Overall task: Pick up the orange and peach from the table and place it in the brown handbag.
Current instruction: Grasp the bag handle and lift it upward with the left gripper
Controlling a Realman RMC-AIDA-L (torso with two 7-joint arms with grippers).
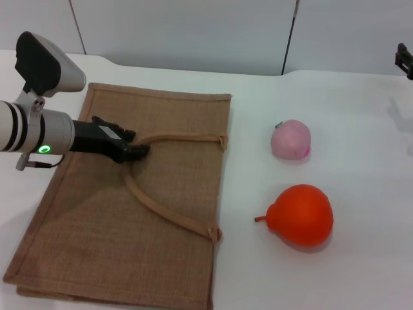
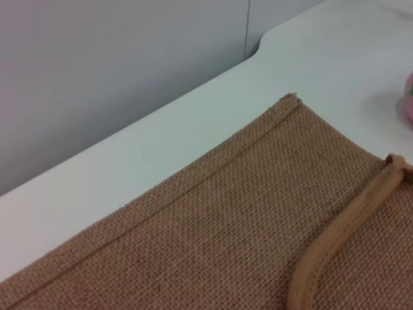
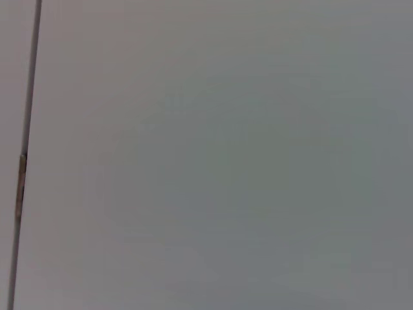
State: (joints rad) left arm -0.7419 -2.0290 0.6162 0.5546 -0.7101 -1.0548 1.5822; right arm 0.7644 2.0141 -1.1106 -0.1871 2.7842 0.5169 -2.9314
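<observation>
The brown handbag lies flat on the left of the white table, its looped strap handle on top. My left gripper is low over the bag, at the bend of that strap. The left wrist view shows the bag's weave, its strap and a sliver of the peach. The peach, pale pink, sits on the table to the right of the bag. The orange, orange-red with a stem nub, sits nearer me, below the peach. My right gripper is parked at the far right edge.
A grey wall with panel seams runs behind the table's far edge. White tabletop surrounds the two fruits. The right wrist view shows only the grey wall panel.
</observation>
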